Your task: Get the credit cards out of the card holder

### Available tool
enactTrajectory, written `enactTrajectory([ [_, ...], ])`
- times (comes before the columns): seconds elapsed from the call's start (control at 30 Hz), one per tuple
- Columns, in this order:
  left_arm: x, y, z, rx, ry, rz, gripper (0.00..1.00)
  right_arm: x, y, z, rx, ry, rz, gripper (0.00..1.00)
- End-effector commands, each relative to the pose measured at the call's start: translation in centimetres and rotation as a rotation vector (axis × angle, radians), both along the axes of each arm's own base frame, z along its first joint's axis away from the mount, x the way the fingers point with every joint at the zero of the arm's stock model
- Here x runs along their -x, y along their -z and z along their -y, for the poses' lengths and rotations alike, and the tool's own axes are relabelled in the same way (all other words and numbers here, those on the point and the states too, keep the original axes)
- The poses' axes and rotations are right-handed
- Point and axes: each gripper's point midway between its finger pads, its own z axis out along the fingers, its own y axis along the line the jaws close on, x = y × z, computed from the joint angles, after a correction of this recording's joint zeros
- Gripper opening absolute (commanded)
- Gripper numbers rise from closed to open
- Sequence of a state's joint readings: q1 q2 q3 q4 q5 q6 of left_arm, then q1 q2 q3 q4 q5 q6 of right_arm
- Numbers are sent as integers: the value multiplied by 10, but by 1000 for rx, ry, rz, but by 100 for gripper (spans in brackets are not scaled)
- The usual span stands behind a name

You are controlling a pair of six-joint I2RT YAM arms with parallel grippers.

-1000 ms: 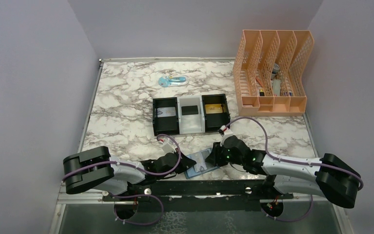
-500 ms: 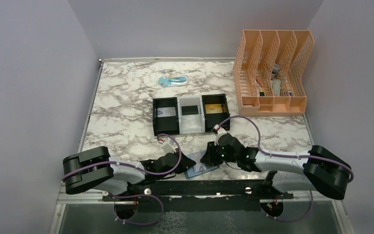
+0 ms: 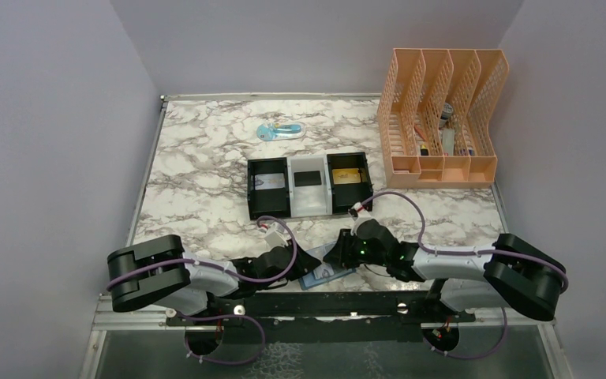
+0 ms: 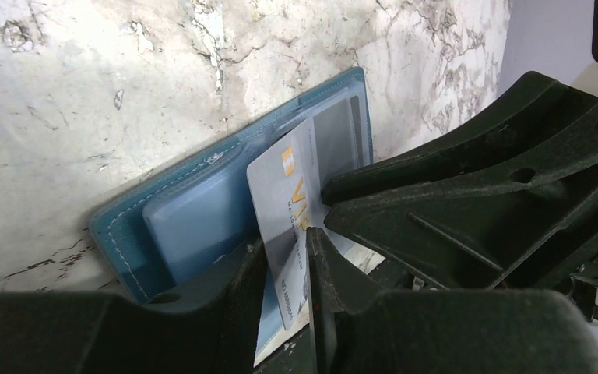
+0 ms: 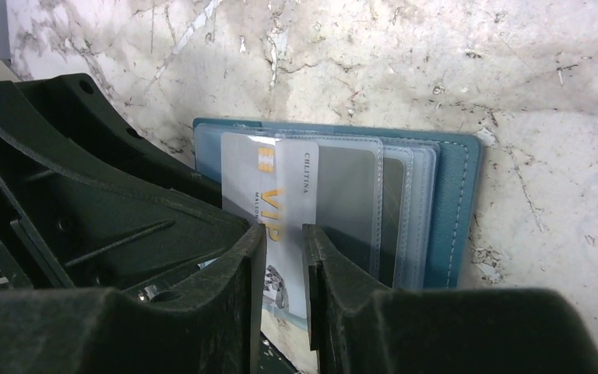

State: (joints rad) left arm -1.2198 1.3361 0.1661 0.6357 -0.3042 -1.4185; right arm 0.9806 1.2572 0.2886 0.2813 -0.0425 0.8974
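The left gripper [image 4: 286, 243] is hovering low at the near edge of the table [image 3: 197, 181]. Its jaws are standing a little apart, and the near end of a white VIP card [image 4: 279, 195] is showing in the gap. Honestly can't tell from the wrist view if it's actually pressing on the card or just sitting above it.

Just right of that, the holder [image 4: 191, 218] is lying open and flat on the marble between the two grippers, teal outside and paler blue inside. The card is sticking partway out of its clear sleeve.

The right gripper [image 5: 284, 231] is sitting over the same card, close beside the left one. Its jaws are parted only a bit too, with nothing pinched between them.

Further back, a three-slot tray [image 3: 309, 204] is holding a card in each slot. Far right, a peach organiser [image 3: 442, 167] is standing by the wall.
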Motion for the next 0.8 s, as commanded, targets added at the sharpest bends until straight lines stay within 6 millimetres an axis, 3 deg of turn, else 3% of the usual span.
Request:
enactTrajectory([
  [0.0, 3, 16, -7, -67, 8, -9, 27, 19, 48, 37, 186, 21, -101, 25],
  [0.4, -1, 11, -15, -58, -13, 26, 1, 18, 46, 45, 191, 42, -78, 25],
  [0.77, -2, 5, -9, -59, 9, 52, 0, 22, 32, 41, 125, 29, -64, 26],
])
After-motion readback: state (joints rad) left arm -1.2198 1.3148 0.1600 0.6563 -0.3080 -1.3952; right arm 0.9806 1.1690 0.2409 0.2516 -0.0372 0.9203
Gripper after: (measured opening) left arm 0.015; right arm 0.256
